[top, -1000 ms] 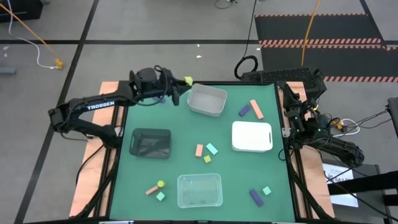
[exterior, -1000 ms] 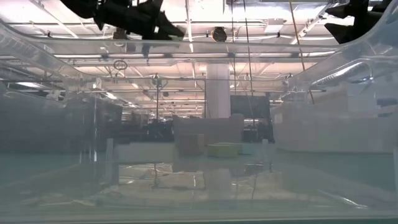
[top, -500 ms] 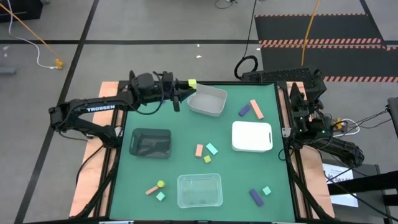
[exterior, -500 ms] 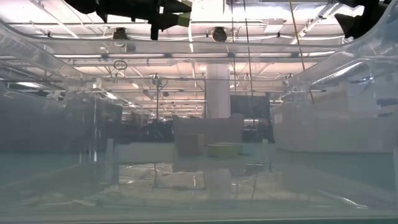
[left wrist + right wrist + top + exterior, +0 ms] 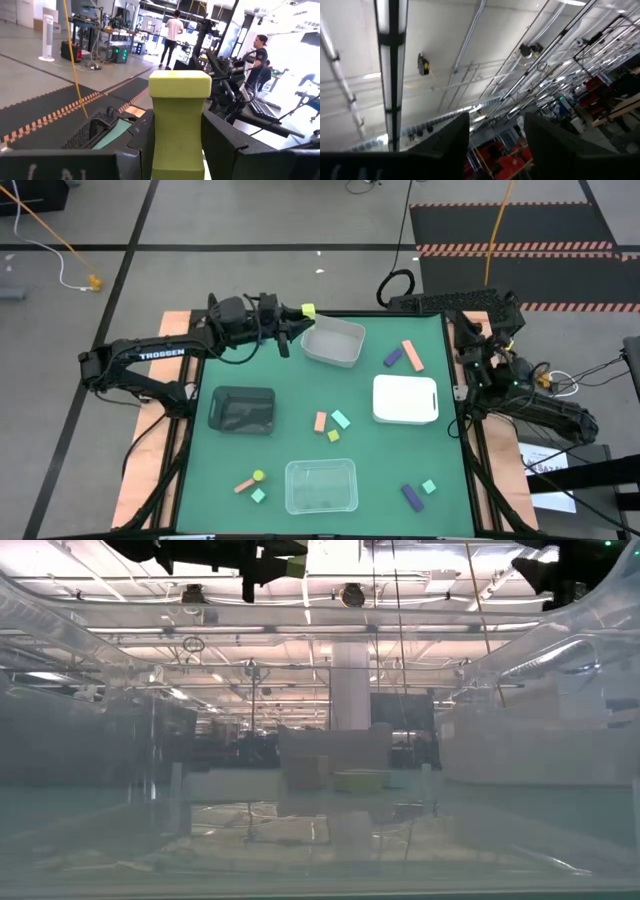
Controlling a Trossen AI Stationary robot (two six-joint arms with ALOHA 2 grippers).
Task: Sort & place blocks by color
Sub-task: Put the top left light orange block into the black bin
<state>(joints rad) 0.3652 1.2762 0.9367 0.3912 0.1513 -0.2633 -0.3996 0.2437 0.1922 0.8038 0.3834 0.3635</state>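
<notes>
My left gripper is raised over the table's far side, just left of the grey tray, and is shut on a yellow block. The low view shows that block high above the table. Other blocks lie on the green mat. A purple bar and a salmon bar are far right. Salmon, mint and yellow blocks are in the middle. More lie at the near corners. My right gripper waits open at the right edge, its fingers pointing at the ceiling. My left gripper pinches the yellow block between its two fingers by the block's narrower lower part. The wider free end sticks out past the fingertips. The fingers come roughly level from the table's left. The block is lifted clear of the table.
A white tray sits right of centre, a black tray on the left and a clear tray at the near edge. Salmon, yellow and mint blocks lie near left. A purple bar and a mint cube lie near right.
My left gripper, still shut on the yellow block, has moved a little toward the table's right, closer to the grey tray's far-left corner, and has turned at the wrist. My right arm has shifted slightly at the right edge.
</notes>
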